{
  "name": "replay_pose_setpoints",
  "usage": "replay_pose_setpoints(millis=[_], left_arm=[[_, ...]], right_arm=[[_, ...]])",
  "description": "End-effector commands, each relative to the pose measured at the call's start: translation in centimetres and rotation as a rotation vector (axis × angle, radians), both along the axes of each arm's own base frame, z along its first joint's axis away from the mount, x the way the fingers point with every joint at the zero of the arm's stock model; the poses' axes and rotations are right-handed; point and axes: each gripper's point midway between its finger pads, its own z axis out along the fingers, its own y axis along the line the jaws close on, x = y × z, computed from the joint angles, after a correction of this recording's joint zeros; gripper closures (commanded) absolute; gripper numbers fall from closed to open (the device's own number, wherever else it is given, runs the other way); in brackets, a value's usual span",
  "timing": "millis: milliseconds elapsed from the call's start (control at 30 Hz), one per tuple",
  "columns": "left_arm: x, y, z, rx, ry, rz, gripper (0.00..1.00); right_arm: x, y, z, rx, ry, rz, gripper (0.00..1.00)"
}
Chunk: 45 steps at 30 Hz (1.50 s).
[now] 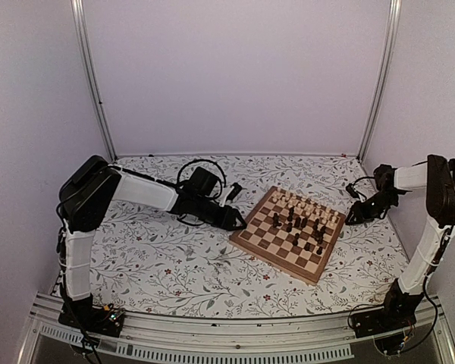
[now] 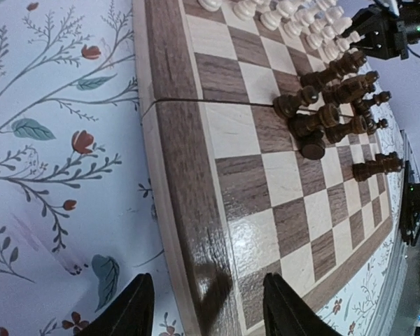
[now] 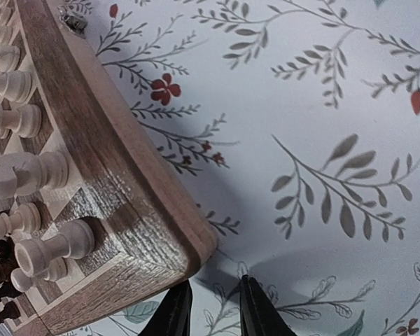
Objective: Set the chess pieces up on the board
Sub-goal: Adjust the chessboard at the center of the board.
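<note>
Left claw (image 1: 233,220) hangs low over the floral cloth (image 1: 152,258) on the tabletop, at the board's near-left edge. On its wrist camera I see the fingers (image 2: 133,311) standing well apart. One is over the cloth, the other over the outer squares, and the brown border runs beneath the gap. Nothing is gripped.

Board (image 1: 269,246) lies right of centre, flat on the cloth and turned corner-on to me. Pale pieces (image 1: 307,203) stand in two rows along its far-right side. Dark pieces (image 1: 297,222) sit in a loose cluster on the middle squares, with a few more toward the near-right side, none in rows. I cannot tell the piece types from above.

Right claw (image 1: 354,218) sits at the board's right corner, low over the cloth. Its wrist view shows the fingers (image 3: 175,315) only a narrow gap apart with nothing between them, just off the wooden corner. The pale rows are close beside it.
</note>
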Motion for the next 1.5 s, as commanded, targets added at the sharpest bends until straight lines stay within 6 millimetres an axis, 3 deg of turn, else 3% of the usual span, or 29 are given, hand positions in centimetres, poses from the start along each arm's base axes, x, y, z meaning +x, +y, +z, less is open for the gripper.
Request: replay_pose_setpoints(millis=[0, 267, 533, 700, 800, 967, 1067, 1167, 1233, 1333, 1467], left_arm=[[-1.8, -0.2, 0.4, -0.039, 0.022, -0.041, 0.45], [-5.7, 1.9, 0.3, -0.036, 0.067, -0.027, 0.46], [-10.2, 2.1, 0.4, -0.017, 0.089, -0.047, 0.46], [-11.2, 2.5, 0.5, 0.026, 0.087, -0.047, 0.46], [-11.1, 4.0, 1.1, 0.113, 0.068, -0.029, 0.45], [-8.9, 5.5, 4.9, 0.229, -0.092, -0.017, 0.44], [-6.9, 5.2, 7.3, 0.263, -0.193, -0.005, 0.44], [-4.9, 4.1, 9.4, 0.265, -0.285, -0.003, 0.45], [-3.1, 2.7, 11.3, 0.248, -0.349, 0.002, 0.45], [-1.2, 0.4, 12.5, 0.232, -0.387, -0.019, 0.47], [0.6, -2.8, 12.5, 0.205, -0.391, -0.062, 0.48]], right_arm=[[-0.4, 3.0, -1.7, 0.032, 0.058, 0.071, 0.73], [0.9, 7.5, -2.3, 0.028, 0.056, 0.202, 0.73], [1.4, 10.8, -2.9, 0.033, 0.054, 0.285, 0.73], [1.3, 11.3, -3.2, 0.036, 0.063, 0.293, 0.73], [1.5, 10.7, -2.5, 0.031, 0.045, 0.274, 0.73], [2.4, 7.9, 0.5, 0.044, -0.013, 0.192, 0.67], [3.1, 6.4, 3.9, 0.062, -0.085, 0.152, 0.61], [3.8, 4.3, 8.5, 0.088, -0.196, 0.096, 0.57], [3.8, 4.2, 11.8, 0.124, -0.290, 0.097, 0.54], [2.8, 5.2, 16.0, 0.208, -0.422, 0.129, 0.51], [1.7, 6.4, 18.5, 0.264, -0.548, 0.179, 0.46]])
